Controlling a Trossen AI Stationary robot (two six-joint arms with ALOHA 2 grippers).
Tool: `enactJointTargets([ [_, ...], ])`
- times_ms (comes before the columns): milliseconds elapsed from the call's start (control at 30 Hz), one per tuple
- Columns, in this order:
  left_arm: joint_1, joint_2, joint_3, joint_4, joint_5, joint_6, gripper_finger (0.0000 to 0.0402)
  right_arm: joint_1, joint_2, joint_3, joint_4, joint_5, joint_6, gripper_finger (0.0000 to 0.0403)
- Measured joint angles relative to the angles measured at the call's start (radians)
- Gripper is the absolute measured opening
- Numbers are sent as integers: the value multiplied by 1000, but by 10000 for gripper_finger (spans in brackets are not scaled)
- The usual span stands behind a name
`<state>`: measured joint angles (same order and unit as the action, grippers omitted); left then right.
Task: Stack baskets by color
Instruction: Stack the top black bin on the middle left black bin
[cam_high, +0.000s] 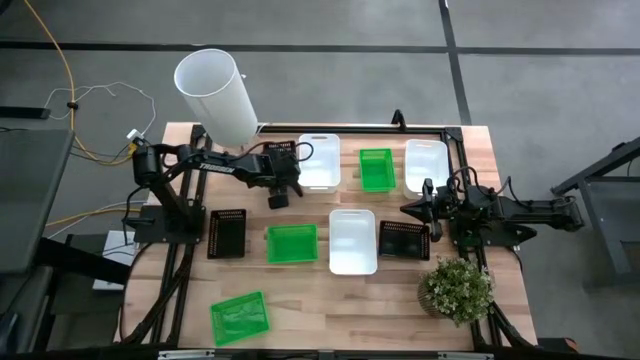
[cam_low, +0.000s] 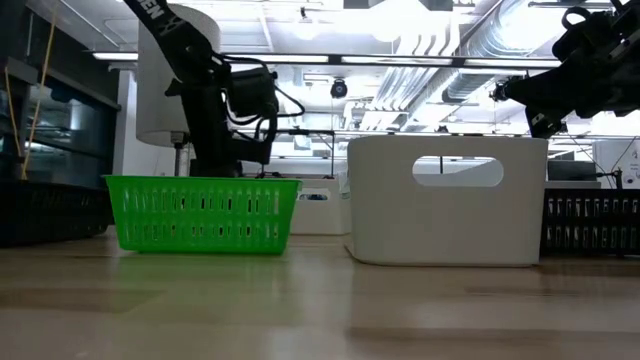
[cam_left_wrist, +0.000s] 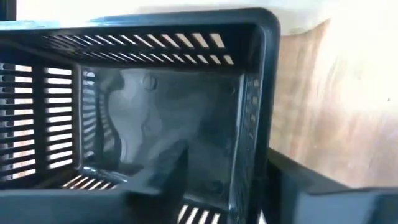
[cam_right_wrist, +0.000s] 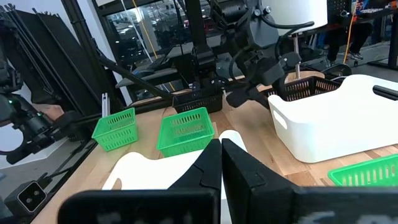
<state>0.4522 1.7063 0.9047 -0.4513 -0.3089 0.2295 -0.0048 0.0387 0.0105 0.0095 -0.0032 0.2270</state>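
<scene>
Reaching in from the left, the left gripper (cam_high: 278, 197) sits low over the far part of the light wooden table (cam_high: 300, 292), at a black rectangular mesh-walled plastic basket (cam_left_wrist: 161, 118). This basket stands just left of the far-left white basket (cam_high: 319, 160). The left wrist view looks straight into its slotted inside, with the gripper right at one side wall (whether it has taken hold of that wall cannot be told).

The right gripper (cam_high: 415, 207) waits on the right side of the table. Its fingers are pressed together on nothing, between the far-right white basket (cam_high: 427, 163) and the black basket on the right (cam_high: 404, 240).

The other shallow rectangular plastic baskets lie singly, none stacked:
- One bright green basket (cam_high: 377, 168) stands in the far row between the two white ones.
- A second green basket (cam_high: 292, 243) stands mid-table, just beside a third white solid-walled basket (cam_high: 353, 240), which in turn is just left of the right black basket.
- Another black basket (cam_high: 227, 233) stands left of that second green one.
- A third green basket (cam_high: 240, 316) lies tilted askew at the near left, well apart from the rest.

A tall white cylinder (cam_high: 215, 92) rises at the far left corner, and a small potted green plant (cam_high: 456, 288) stands near right.
</scene>
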Motion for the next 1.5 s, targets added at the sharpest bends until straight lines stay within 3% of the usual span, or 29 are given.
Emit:
enactJointTargets([
  [100,0,-4,0,-10,2,29,43,0,0,0,0,0,0,0],
  [167,0,-4,0,-13,-2,32,12,0,0,0,0,0,0,0],
  [533,-48,-50,0,-109,-107,-10,1,0,0,0,0,0,0,0],
  [933,-294,-358,1,-143,-167,-75,0,0,0,0,0,0,0,0],
  [1100,-435,-447,107,-278,-138,-220,0,0,0,0,0,0,0,0],
  [1300,-659,-449,294,-534,-131,-449,0,0,0,0,0,0,0,0],
  [1500,-871,-436,325,-716,-125,-784,0,0,1,0,0,0,0,0],
])
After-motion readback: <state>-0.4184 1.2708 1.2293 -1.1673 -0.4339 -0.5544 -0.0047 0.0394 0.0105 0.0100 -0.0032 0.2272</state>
